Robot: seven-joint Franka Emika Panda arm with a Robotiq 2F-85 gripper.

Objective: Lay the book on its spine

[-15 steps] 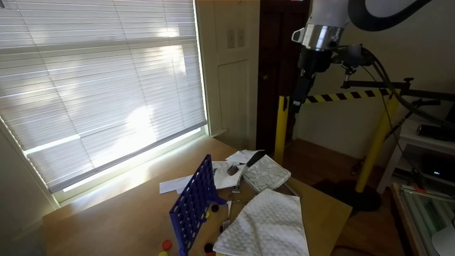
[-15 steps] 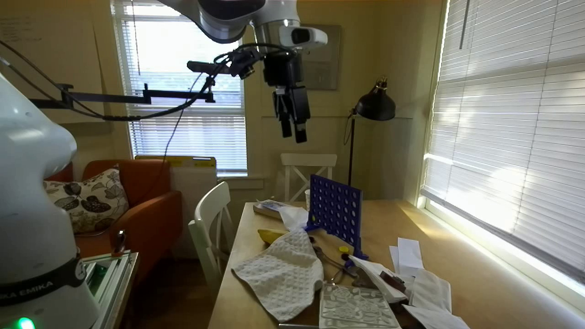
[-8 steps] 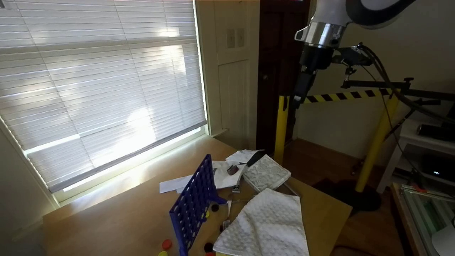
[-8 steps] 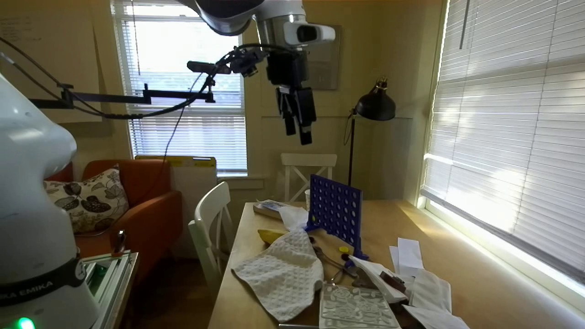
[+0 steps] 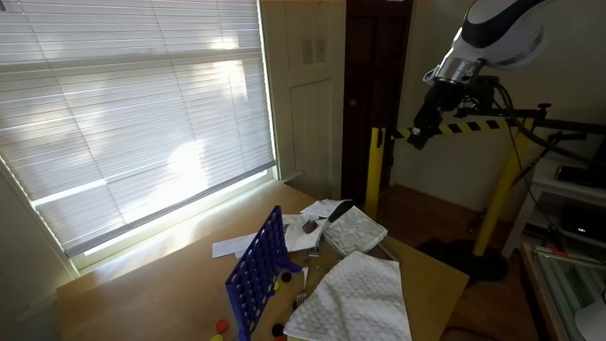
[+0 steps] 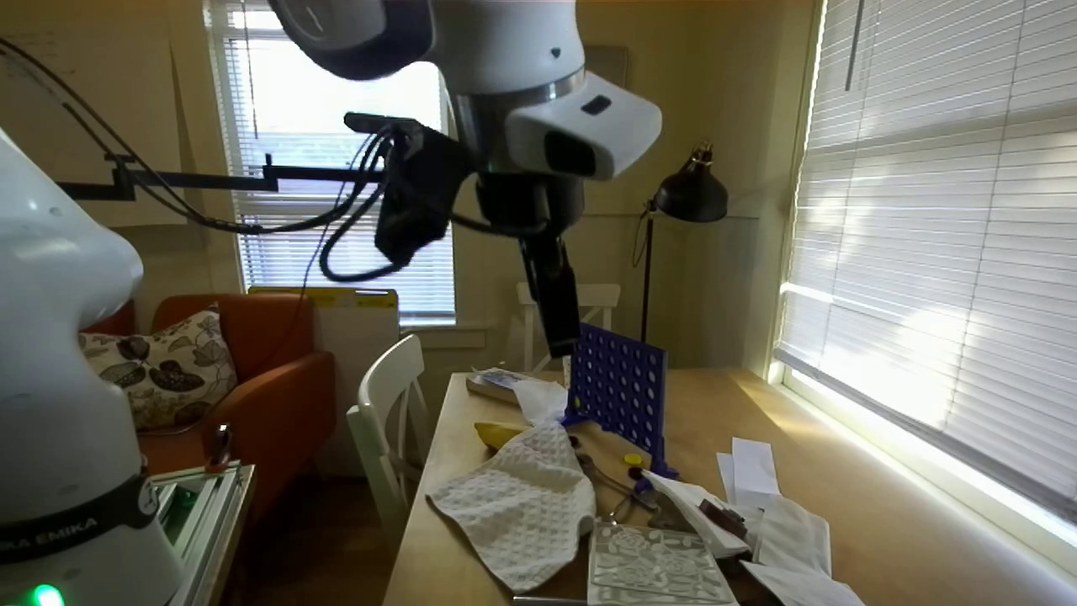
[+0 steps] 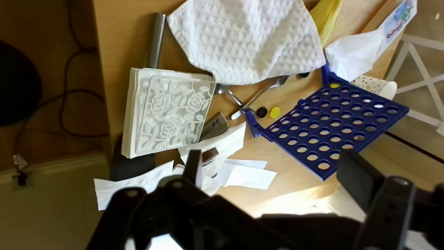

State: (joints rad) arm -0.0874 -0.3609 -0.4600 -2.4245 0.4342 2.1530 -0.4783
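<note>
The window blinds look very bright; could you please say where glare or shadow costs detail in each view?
In both exterior views, sun leaves washed-out patches on the blinds; in an exterior view, the door sinks into deep shadow; in the wrist view, sunlight bleaches part of the table, and the gripper is mostly dark.

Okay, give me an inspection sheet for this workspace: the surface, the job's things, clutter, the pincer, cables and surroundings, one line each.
Surface: light wooden table, sunlit near the blinds.
Job's things: what looks like the book, lying flat near the table's edge, white paper at one end.
Clutter: towel, upright blue game grid, rose-patterned block, cutlery, discs, loose papers, patterned cup, yellow item at the towel's edge.
Pincer: open, well clear of the table; nothing seen in its grasp.
Cables: black leads hang in a loop; in the wrist view, another lead lies on the floor.
Surroundings: orange armchair, black lamp, yellow post.
</note>
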